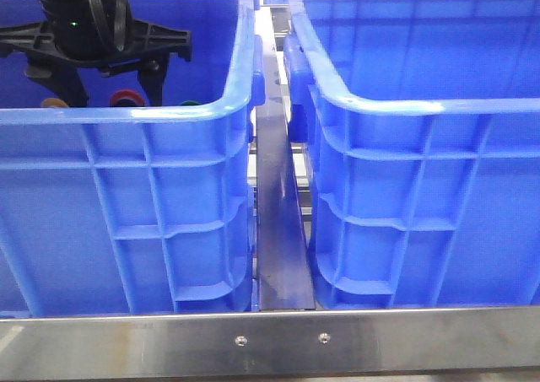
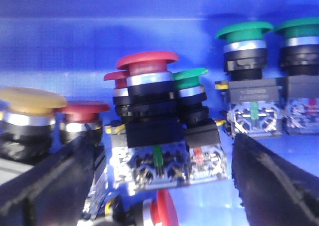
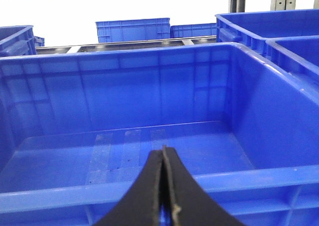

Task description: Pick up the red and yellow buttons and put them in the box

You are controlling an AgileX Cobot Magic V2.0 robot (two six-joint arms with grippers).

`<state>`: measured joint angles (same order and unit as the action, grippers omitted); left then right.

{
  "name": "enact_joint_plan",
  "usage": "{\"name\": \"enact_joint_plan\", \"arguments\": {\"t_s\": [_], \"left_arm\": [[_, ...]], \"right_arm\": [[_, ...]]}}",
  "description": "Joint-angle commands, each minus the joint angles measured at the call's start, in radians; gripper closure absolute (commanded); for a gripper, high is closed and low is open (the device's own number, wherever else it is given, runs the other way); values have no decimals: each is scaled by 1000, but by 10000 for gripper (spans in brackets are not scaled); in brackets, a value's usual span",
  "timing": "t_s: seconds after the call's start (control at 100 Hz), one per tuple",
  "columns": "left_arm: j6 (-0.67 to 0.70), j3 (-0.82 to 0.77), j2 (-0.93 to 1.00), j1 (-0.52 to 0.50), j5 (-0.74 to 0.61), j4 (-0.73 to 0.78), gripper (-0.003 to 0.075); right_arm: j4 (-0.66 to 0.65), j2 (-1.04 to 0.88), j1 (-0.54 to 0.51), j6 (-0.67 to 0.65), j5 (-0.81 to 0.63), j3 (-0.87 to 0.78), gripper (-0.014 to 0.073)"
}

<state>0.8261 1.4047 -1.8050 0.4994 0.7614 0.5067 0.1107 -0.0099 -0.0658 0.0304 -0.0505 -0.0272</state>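
Steel shelf rail (image 1: pixel 270 338) beneath two blue crates (image 1: pixel 126 196), more crates (image 3: pixel 132 30) beyond.

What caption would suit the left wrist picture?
Open left gripper closing in on a red button among yellow and green ones inside the blue crate.

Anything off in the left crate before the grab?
Mostly fine. One red button lies tipped on its side on the crate floor, near the open left pincer, while the others stand upright. Right pincer is shut, empty, in front of the other crate.
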Motion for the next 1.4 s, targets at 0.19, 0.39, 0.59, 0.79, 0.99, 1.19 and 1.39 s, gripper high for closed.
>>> {"name": "enact_joint_plan", "arguments": {"t_s": [0.19, 0.39, 0.59, 0.79, 0.99, 1.19, 1.39], "left_arm": [[17, 28, -4, -4, -26, 13, 190], [17, 28, -4, -4, -30, 13, 395], [17, 28, -4, -4, -37, 40, 724], [-26, 28, 45, 18, -3, 42, 739], [-82, 7, 161, 94, 27, 68, 739], [-96, -59, 325, 205, 33, 109, 739], [-149, -94, 465, 365, 40, 110, 739]], "right_arm": [[-10, -24, 4, 2, -85, 12, 661], [-10, -24, 4, 2, -85, 12, 661], [-10, -24, 4, 2, -85, 12, 661], [-10, -24, 4, 2, -85, 12, 661], [-10, -24, 4, 2, -85, 12, 661], [-10, -24, 4, 2, -85, 12, 661], [-10, -24, 4, 2, -85, 12, 661]]}}
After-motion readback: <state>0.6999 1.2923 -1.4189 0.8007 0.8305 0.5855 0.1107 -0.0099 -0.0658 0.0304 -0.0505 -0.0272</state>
